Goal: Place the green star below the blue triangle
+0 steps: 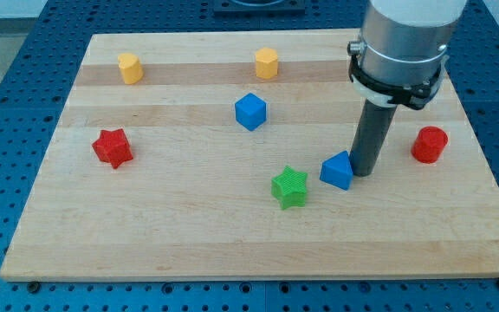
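Tabletop (232, 251) bare along the view's bottom edge. Nearest that edge, a little right of centre: green star (289, 187), resting free, touched by nothing. Just beside it toward the view's right and slightly farther back: blue triangle (338, 170), so star lies lower-left of it rather than straight below; probably needs a short shove rightward. Tool a plain rod, nothing to open or close, gripping nothing; my tip (364, 173) pressed against the triangle's right side, on the side away from the star. Farther back: red star (112, 147) near left edge, red cylinder (429, 144) near right edge, blue cube (250, 111) mid-board. Toward top edge: two yellow blocks (129, 67) (267, 63).
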